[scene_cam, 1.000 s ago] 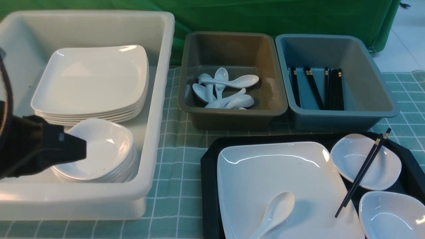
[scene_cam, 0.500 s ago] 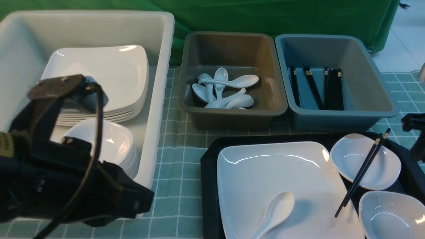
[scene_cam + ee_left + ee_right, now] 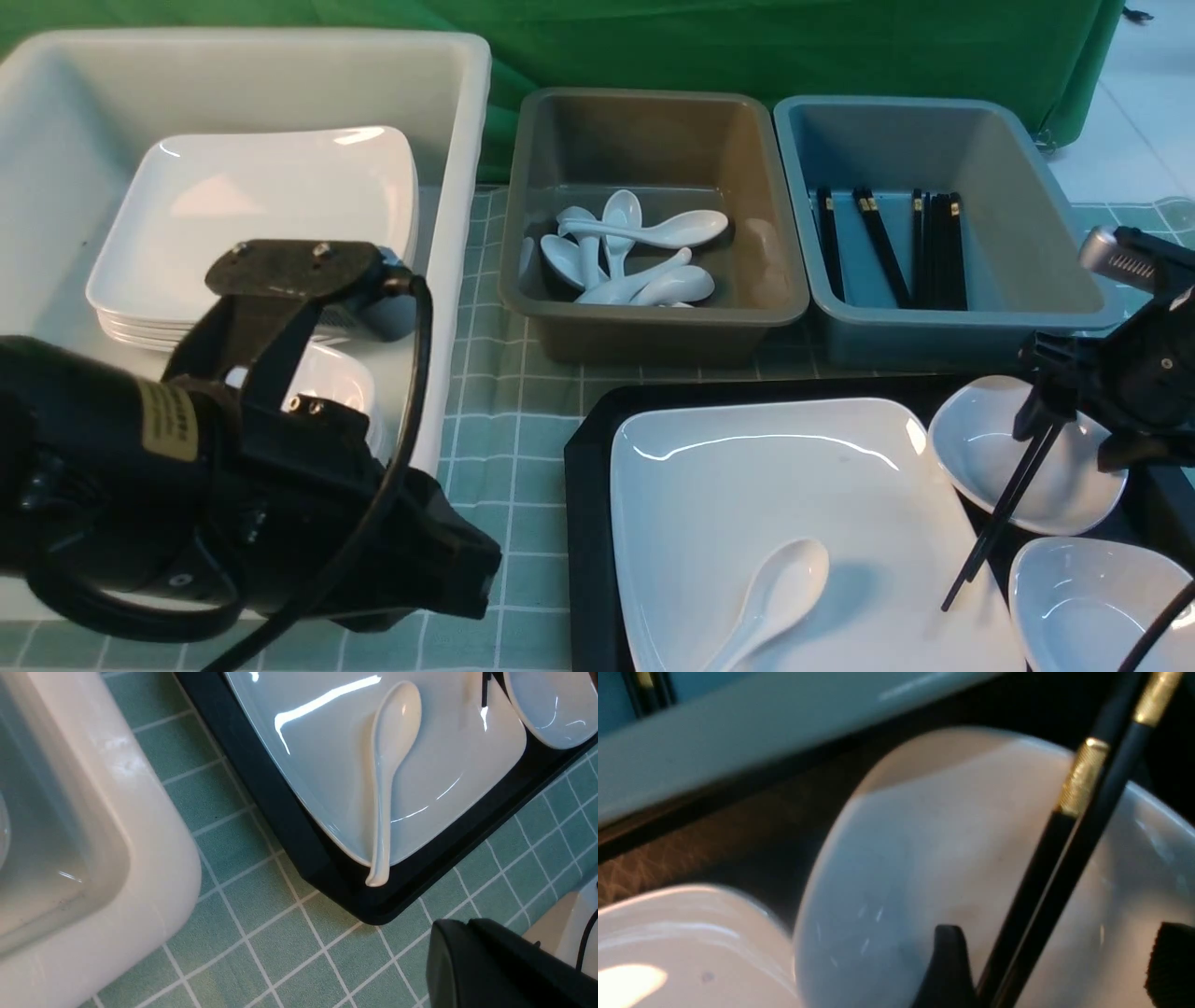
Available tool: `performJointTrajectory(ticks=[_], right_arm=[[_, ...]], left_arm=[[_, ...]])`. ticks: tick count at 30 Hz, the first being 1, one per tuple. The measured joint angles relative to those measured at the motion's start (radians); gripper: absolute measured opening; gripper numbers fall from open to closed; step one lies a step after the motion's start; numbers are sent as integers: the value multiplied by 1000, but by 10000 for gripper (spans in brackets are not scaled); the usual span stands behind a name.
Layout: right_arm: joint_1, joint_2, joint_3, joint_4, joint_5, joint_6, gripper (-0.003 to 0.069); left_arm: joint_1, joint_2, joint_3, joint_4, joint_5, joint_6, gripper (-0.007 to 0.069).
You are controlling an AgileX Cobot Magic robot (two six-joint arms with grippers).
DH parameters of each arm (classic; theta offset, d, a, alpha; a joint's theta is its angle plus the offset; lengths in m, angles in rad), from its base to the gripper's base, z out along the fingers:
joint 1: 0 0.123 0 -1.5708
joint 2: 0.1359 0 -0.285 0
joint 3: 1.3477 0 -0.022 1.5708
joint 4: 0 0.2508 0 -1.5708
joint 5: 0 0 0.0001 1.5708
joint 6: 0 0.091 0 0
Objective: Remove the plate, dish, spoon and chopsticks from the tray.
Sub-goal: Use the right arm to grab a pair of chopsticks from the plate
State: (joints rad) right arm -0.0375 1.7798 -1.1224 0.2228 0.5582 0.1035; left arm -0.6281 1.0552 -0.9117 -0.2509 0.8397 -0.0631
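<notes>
The black tray point(image 3: 583, 448) holds the large white square plate point(image 3: 747, 485) with the white spoon point(image 3: 775, 588) lying on it. Two small white dishes sit on the tray's right side, the far dish point(image 3: 980, 448) and a near one point(image 3: 1092, 607). The black chopsticks point(image 3: 990, 532) lean across the far dish onto the plate. My right gripper point(image 3: 1074, 439) hangs open over that dish; in the right wrist view the chopsticks point(image 3: 1064, 858) pass between its fingers, close to one of them. My left gripper point(image 3: 467, 579) is shut and empty over the cloth, left of the tray.
A big white bin point(image 3: 448, 187) at the left holds stacked plates and dishes. Behind the tray stand a grey-brown bin point(image 3: 653, 322) with spoons and a blue bin point(image 3: 952, 327) with chopsticks. A green checked cloth point(image 3: 504, 439) covers the table.
My left arm has swung out of the white bin toward the front, next to the tray. My right arm came in from the right and opened its gripper over the far dish.
</notes>
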Motion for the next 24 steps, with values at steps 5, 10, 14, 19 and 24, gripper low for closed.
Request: performJointTrajectory(ticks=[5, 10, 14, 19, 24], right_arm=[[1, 31, 0, 29, -28, -6, 556], [2, 41, 0, 32, -38, -17, 492], [3, 41, 0, 33, -60, -19, 328], [5, 41, -1, 36, -77, -19, 189], [10, 41, -1, 36, -78, -19, 191]], left_arm=[[0, 0, 0, 28, -6, -36, 0], [0, 0, 0, 46, -23, -51, 0], [0, 0, 0, 40, -57, -53, 0], [0, 0, 0, 35, -75, -53, 0], [0, 0, 0, 35, -75, -53, 3]])
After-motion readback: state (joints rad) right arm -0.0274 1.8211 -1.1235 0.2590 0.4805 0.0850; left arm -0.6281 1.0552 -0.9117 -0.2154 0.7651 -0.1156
